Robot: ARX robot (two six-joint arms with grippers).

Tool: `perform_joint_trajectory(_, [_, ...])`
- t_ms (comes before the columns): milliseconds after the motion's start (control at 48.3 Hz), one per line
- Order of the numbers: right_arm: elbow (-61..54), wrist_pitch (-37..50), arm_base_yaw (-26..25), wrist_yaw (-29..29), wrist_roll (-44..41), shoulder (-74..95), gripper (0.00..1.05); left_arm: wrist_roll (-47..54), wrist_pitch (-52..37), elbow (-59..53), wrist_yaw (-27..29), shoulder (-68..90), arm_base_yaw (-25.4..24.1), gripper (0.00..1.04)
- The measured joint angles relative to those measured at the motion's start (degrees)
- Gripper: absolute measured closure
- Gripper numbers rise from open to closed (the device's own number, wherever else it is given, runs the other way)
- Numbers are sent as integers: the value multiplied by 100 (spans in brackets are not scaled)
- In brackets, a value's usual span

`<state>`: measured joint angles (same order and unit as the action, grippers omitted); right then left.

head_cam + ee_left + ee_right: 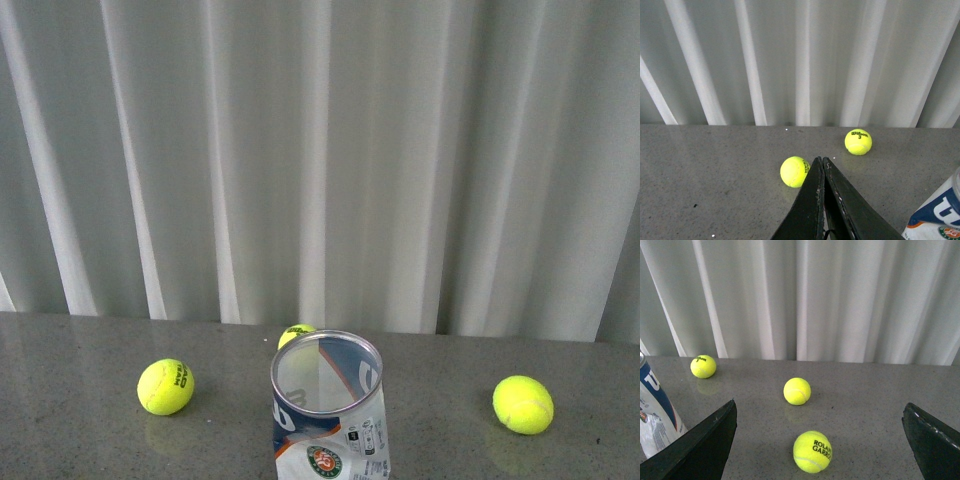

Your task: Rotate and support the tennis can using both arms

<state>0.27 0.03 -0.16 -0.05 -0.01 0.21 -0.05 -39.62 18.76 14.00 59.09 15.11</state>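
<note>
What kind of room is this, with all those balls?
Probably an indoor robot test room, not a tennis court. A grey speckled tabletop stands before a plain white curtain, with only a tennis can and loose tennis balls laid out.

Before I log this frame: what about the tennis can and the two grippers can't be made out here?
- Tennis can base: cut off by the bottom edge in the front view, so how it rests is unclear.
- Can in both wrist views: only a sliver at the frame edge.
- Third ball: mostly hidden behind the can's rim.
- Both arms: absent from the front view.
- Left gripper: fingers together. Right gripper: fingers wide apart, tips in view.
</note>
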Motion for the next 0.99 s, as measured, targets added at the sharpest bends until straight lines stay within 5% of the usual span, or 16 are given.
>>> perform_joint_trajectory(642, [0,0,0,-2,0,0,7,-4,826,-1497,-1379,-2356,-1432,101])
perform_joint_trajectory(993, [0,0,0,-2,0,0,7,-7,1320,-1738,-1401,-3250,-1499,101])
